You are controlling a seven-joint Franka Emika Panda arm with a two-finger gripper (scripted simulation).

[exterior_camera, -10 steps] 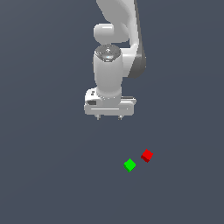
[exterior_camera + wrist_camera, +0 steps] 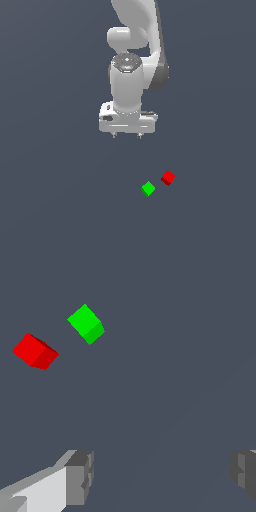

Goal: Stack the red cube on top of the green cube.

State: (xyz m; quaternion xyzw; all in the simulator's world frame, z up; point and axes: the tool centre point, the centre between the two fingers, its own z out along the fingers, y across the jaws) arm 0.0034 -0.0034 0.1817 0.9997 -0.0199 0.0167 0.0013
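Only my arm has shifted slightly since half a second ago: my pincer (image 2: 126, 135) hangs wide open and empty, well apart from the red cube (image 2: 168, 177), which sits just beside the green cube (image 2: 148, 188).

- The exterior view was taken from high above and in front of the arm, looking steeply down on the dark grey floor (image 2: 50, 210); no edge or corner of that surface was caught in it.
- The whole gripper (image 2: 126, 135) was seen from a fair way off, with both cubes small below it.
- The wrist view was taken close behind the fingers (image 2: 80, 476), facing down past them at the same floor, much nearer.
- Shared by both views were the red cube (image 2: 168, 177) (image 2: 35, 351), the green cube (image 2: 148, 188) (image 2: 86, 323) just beside it, and the fingertips.
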